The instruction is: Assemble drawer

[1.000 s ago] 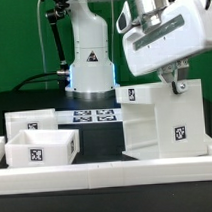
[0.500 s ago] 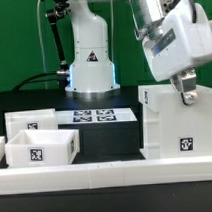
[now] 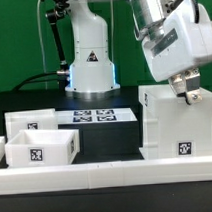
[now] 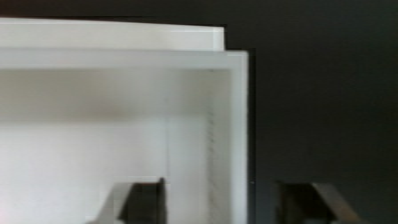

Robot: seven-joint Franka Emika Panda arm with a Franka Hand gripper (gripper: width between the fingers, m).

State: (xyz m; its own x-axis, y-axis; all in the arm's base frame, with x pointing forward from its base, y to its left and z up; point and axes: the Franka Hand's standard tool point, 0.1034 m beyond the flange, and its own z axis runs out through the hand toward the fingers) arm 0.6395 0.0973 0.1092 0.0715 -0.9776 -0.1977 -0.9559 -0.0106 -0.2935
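The white drawer casing (image 3: 178, 121) stands upright on the table at the exterior view's right, with a tag low on its front. My gripper (image 3: 183, 91) is at the casing's top edge. In the wrist view the gripper (image 4: 222, 203) straddles one casing wall (image 4: 228, 120). Both dark fingers (image 4: 143, 200) stand clear of the wall, so the jaws are open. Two white box trays sit at the exterior view's left, the front one (image 3: 38, 150) with a tag on its face and the other (image 3: 33, 120) behind it.
The marker board (image 3: 94, 116) lies flat in front of the robot base (image 3: 90, 65). A long low white rail (image 3: 107, 174) runs along the table's front edge. Cables hang at the back on the exterior view's left.
A second ago the casing hung tilted in my gripper. It now stands upright on the table. Since half a second ago the gripper has shifted slightly at the top edge.
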